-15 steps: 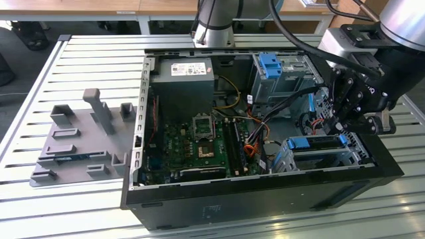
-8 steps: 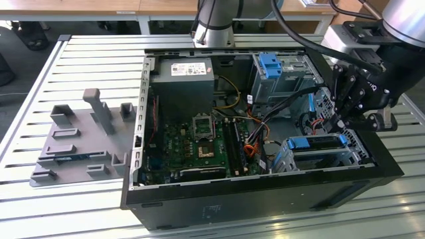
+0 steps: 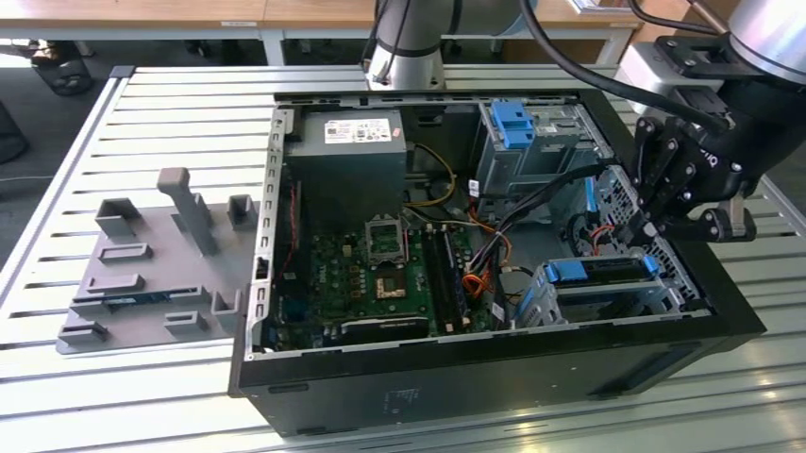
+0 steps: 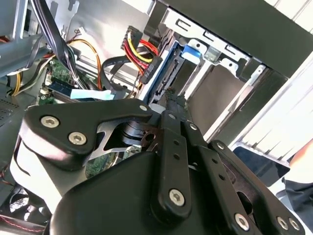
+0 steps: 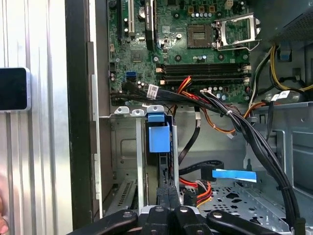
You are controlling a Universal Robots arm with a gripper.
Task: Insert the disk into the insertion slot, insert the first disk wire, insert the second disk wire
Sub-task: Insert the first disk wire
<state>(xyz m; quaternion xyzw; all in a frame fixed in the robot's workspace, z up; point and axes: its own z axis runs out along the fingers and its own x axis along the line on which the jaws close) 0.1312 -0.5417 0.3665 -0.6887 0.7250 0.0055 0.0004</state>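
The disk (image 3: 602, 271) lies inside the insertion slot (image 3: 611, 300), the low grey cage at the case's corner on the exterior view's right; its blue caddy (image 5: 159, 137) shows at the cage mouth. My gripper (image 3: 648, 231) hangs just above the disk's back end, inside the case. In both wrist views its fingers (image 5: 168, 193) stand pressed together with nothing visible between them. Its tip (image 4: 171, 98) sits close to a black connector (image 4: 148, 71) with red, yellow and black wires, which rests against the caddy's edge (image 4: 190, 53). I cannot tell whether that connector is seated.
A taller grey bay with a blue tab (image 3: 512, 123) stands behind the slot. A thick black wire bundle (image 5: 244, 129) crosses above the motherboard (image 3: 377, 274). The power supply (image 3: 346, 151) fills the back corner. A grey fixture (image 3: 151, 264) lies on the slatted table beside the case.
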